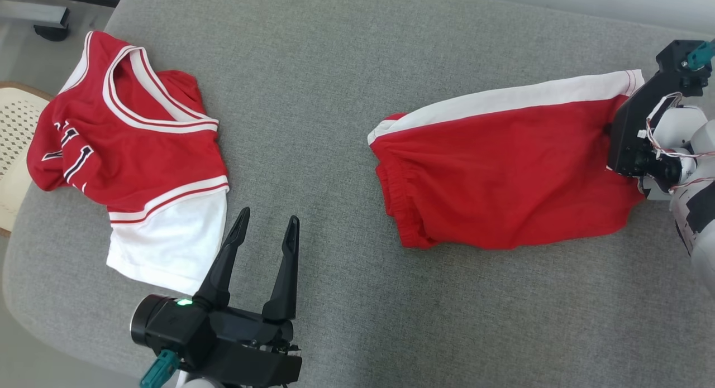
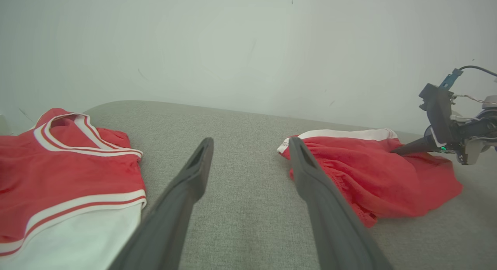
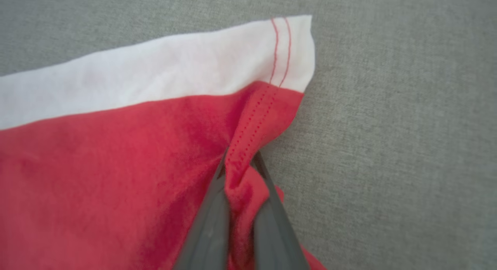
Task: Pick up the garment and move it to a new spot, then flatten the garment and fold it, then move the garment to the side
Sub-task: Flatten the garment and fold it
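Shorts (image 1: pixel 503 170) lie at three o'clock on the grey cushion (image 1: pixel 313 97) in the head view, right gripper (image 1: pixel 617 128) at their hem, left gripper (image 1: pixel 267 223) at seven o'clock. The left wrist view shows its fingers (image 2: pixel 182 200) spread, empty. In the right wrist view, fingers (image 3: pixel 209 223) clamp a thin red pucker at six o'clock; so little cloth may slip out on lifting.

grey cushion (image 1: pixel 313 97), red jersey (image 1: pixel 128 148) left, red shorts (image 1: pixel 503 170) right
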